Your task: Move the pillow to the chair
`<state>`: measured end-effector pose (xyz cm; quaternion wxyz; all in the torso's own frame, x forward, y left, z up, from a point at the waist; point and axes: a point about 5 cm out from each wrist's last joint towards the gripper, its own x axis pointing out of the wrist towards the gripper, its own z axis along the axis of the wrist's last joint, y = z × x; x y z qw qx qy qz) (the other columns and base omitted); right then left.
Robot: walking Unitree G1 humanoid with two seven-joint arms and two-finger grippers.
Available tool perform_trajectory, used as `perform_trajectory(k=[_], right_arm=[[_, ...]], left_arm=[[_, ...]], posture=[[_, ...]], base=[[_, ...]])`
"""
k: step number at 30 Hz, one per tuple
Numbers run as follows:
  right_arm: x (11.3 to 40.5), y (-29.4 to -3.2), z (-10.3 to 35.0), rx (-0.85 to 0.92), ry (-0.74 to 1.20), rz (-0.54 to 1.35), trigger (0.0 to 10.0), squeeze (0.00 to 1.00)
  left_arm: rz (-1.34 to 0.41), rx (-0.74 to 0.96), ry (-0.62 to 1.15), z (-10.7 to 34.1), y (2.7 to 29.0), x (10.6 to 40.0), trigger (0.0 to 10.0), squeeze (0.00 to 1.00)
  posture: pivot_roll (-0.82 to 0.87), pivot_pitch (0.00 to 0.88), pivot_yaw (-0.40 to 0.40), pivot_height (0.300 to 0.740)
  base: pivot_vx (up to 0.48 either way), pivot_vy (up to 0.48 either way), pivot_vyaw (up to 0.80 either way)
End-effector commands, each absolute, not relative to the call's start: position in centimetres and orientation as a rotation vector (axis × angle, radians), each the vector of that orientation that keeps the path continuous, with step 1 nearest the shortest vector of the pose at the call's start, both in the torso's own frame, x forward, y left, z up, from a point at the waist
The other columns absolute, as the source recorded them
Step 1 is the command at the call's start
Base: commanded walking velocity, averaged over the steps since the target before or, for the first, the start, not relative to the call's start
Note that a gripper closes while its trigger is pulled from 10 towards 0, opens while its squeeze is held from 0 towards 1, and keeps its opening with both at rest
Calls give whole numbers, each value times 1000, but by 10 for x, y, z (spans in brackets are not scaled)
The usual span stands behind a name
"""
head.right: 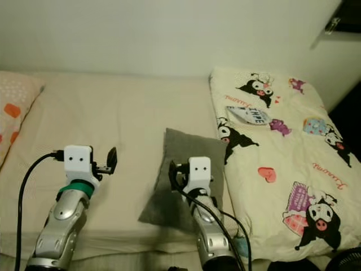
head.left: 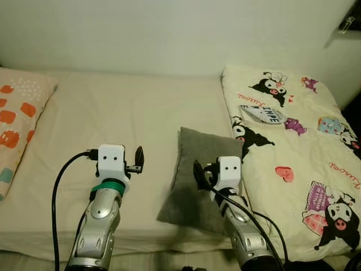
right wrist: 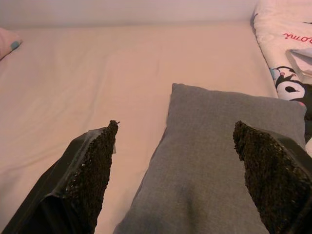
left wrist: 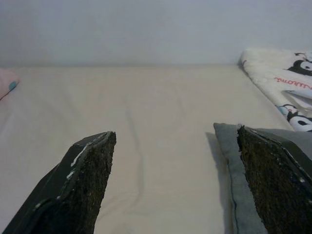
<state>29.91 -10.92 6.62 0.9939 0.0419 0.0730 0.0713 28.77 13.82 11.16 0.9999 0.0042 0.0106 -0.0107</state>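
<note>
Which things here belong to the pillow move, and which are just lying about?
Job:
- grey pillow
- right gripper, jaws open over the pillow
- left gripper, jaws open beside it

Lying about:
- cartoon-print duvet
- orange-patterned pillow
- bed sheet

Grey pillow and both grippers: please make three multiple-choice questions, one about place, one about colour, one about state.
1. Where does the pillow lie?
A. on the bed, beside the cartoon blanket
B. on the floor
C. on a chair

2. What colour is it?
A. red
B. grey
C. blue

3. How is the right gripper?
A. shut on the pillow
B. shut, empty
C. open above the pillow

Key: 1 A, the pillow lies on the bed against the blanket. 2 B, plain grey cloth. 3 C, the right gripper has fingers spread; the left gripper is open too.
</note>
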Motion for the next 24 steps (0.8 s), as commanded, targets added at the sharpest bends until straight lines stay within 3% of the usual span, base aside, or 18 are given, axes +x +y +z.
perform_trajectory(k=[1,16,18,24], right_arm=[[296,-111,60,82,166,136,10000,0],[296,-112,61,81,168,133,10000,0],[296,-113,60,81,169,131,10000,0],[296,-113,60,81,169,129,10000,0]], left_arm=[[-30,17,49,104,136,285,10000,0],[-26,-4,60,102,136,285,10000,0],[-13,-89,101,100,136,286,10000,0],[-6,-68,78,102,138,286,10000,0]], posture=[[61,7,8,740],[62,11,8,740],[61,14,9,740],[60,18,10,740]], base=[[0,-360,0],[0,-358,0],[0,240,0],[0,400,0]])
